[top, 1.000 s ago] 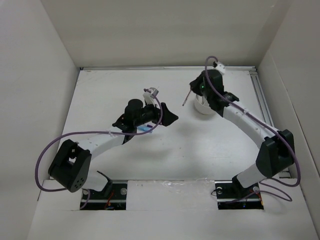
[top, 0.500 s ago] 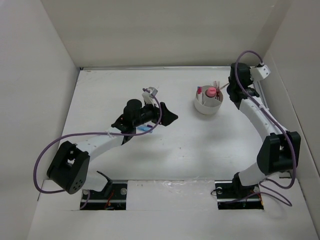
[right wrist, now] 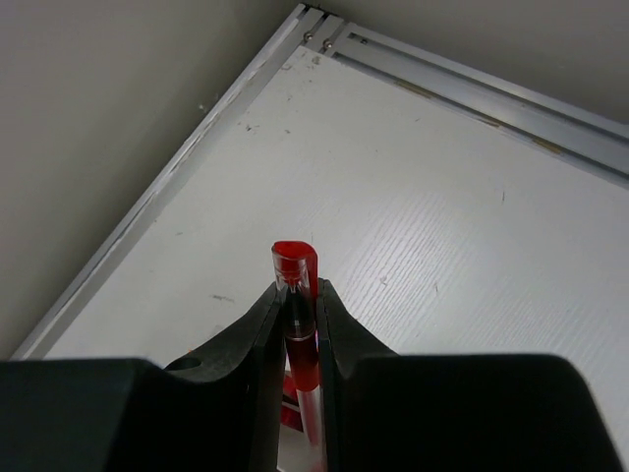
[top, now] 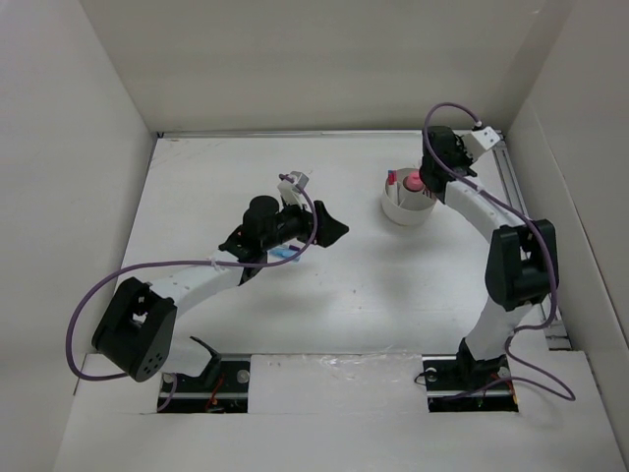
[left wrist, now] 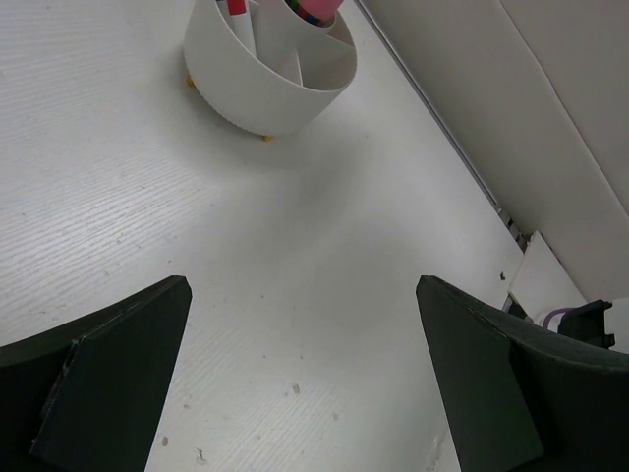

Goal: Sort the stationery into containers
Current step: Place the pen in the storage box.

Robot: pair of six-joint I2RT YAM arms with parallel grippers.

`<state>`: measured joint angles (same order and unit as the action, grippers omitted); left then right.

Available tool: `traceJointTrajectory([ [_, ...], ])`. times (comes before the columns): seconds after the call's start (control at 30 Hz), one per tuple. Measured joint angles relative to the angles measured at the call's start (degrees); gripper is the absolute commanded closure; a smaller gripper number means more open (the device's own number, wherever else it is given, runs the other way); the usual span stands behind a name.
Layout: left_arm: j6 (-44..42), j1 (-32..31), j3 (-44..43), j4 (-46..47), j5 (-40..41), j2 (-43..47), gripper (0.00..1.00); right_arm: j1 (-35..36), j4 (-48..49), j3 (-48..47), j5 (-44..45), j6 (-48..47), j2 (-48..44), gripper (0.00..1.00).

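The round white tub (top: 407, 208) with inner dividers stands at the back right of the table; a pink piece (top: 415, 182) and a red-capped item (top: 391, 179) stick up from it. My right gripper (top: 428, 174) hangs at the tub's far right rim. In the right wrist view it (right wrist: 296, 293) is shut on a thin red pen (right wrist: 293, 264) held upright, cap end past the fingertips. My left gripper (top: 330, 227) is left of the tub, open and empty. In the left wrist view the tub (left wrist: 257, 87) lies ahead of the wide-apart fingers (left wrist: 108, 374).
A small blue piece (top: 287, 253) lies on the table under the left arm. White walls enclose the table, with a metal rail (right wrist: 462, 90) along the back and right edges, close to the right gripper.
The right arm swung from above the tub out to the back right corner, then back to the tub's far right rim, still holding the pen. The left arm has not moved.
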<state>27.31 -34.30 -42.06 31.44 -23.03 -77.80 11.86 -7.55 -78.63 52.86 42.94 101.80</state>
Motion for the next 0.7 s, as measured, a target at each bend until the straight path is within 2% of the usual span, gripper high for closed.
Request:
traceJointTrajectory([
  [0.37,-0.02,0.00,0.04,-0.07,0.57,0.00,0.00,2.97,1.53,-4.09,9.16,-4.87,5.70,1.00],
  [0.43,-0.02,0.00,0.04,-0.07,0.59,0.00,0.00,3.50,1.62,-4.09,10.16,-5.40,6.80,0.94],
  [0.5,-0.02,0.00,0.04,-0.07,0.72,0.00,0.00,3.91,1.62,-4.09,10.99,-5.73,7.67,0.85],
  [0.53,-0.02,0.00,0.04,-0.07,0.79,0.00,0.00,4.11,1.57,-4.09,11.39,-5.86,8.02,0.77],
  [0.7,-0.02,0.00,0.04,-0.07,0.81,0.00,0.00,5.46,1.68,-4.09,12.79,-6.12,8.39,0.61],
])
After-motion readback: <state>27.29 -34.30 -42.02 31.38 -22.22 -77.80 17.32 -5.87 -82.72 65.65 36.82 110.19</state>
